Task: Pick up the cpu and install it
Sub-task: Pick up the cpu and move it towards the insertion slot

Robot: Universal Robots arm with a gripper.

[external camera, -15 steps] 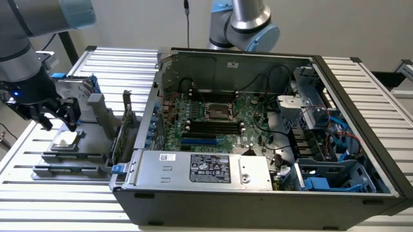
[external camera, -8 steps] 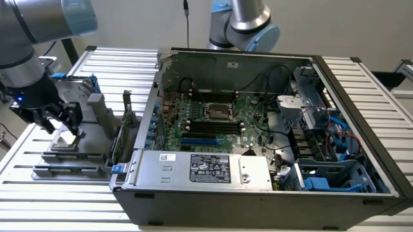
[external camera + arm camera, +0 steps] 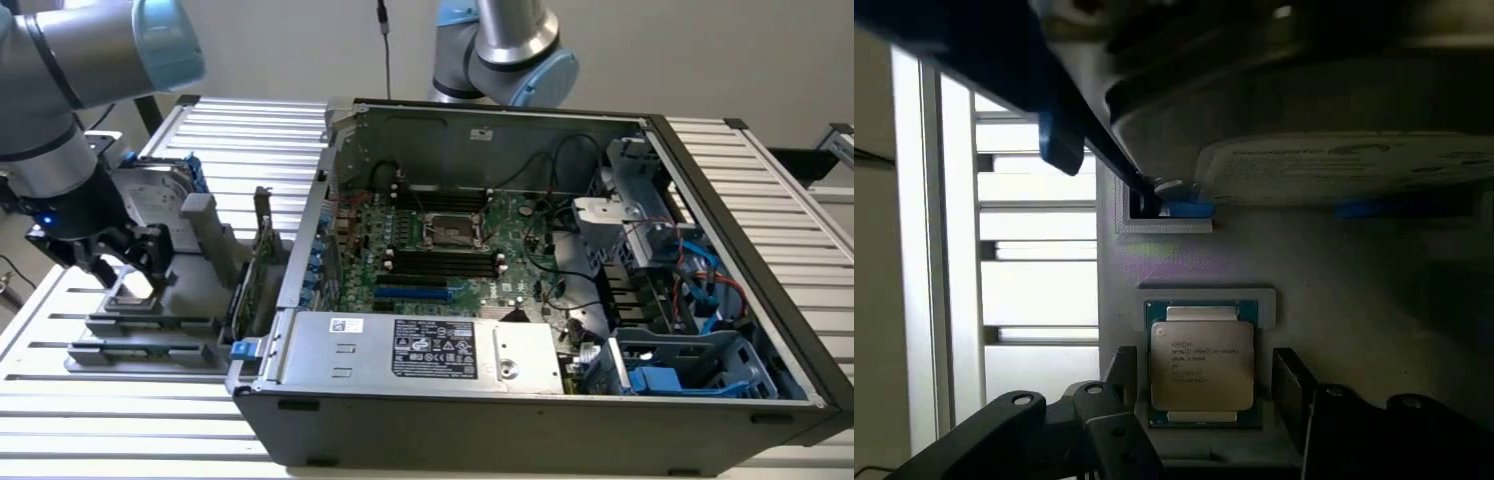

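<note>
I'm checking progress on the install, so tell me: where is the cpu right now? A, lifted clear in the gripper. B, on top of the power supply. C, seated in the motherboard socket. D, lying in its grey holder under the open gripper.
D: the cpu lies flat in the grey holder, with the open gripper above it, a finger to each side.

My gripper (image 3: 123, 272) stands wide over the grey holder (image 3: 140, 325) by the worktop's (image 3: 134, 420) edge on the exterior view's left. One finger sits on each side of the cpu (image 3: 1202, 368), and I have a thin gap free on both flanks. The hard drive (image 3: 1334, 170) crowds the recess just beside it. The computer case (image 3: 534, 420) walls the holder toward the exterior view's right. Its top is open, though cables (image 3: 574, 150) cross above the motherboard (image 3: 441, 270).
</note>
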